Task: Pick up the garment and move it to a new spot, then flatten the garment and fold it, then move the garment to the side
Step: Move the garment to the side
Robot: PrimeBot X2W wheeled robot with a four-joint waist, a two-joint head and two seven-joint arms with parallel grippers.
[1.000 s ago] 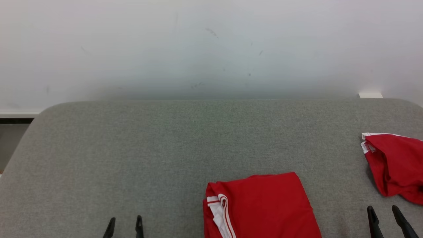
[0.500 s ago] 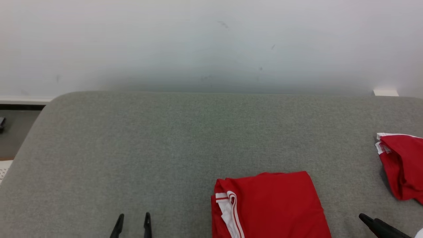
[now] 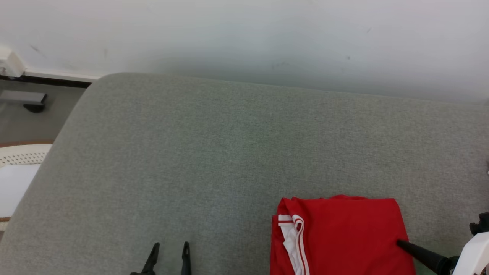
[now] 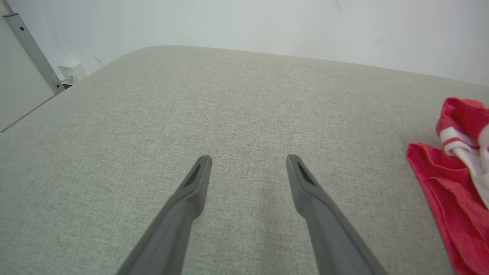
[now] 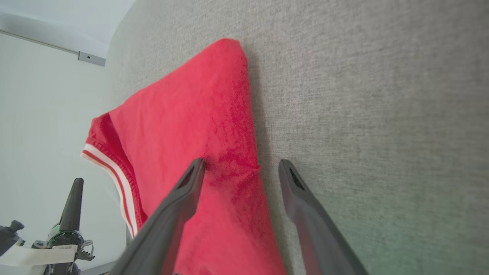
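Head view: the folded red garment (image 3: 344, 233) lies at the grey bench's (image 3: 214, 152) near edge, right of the left pincer (image 3: 170, 247), whose jaws are spread; bare bench stretches ahead. Left wrist view: the garment sits far right. Right wrist view: the right pincer (image 5: 240, 164), jaws parted, straddles the garment's edge and grips nothing.

We find the garment (image 3: 344, 236) lying on the padded surface (image 3: 229, 152), well to the right of our left gripper (image 4: 248, 160). Its right edge runs between the fingers of our right gripper (image 5: 240, 166). The wall (image 4: 267, 23) stands behind the surface.
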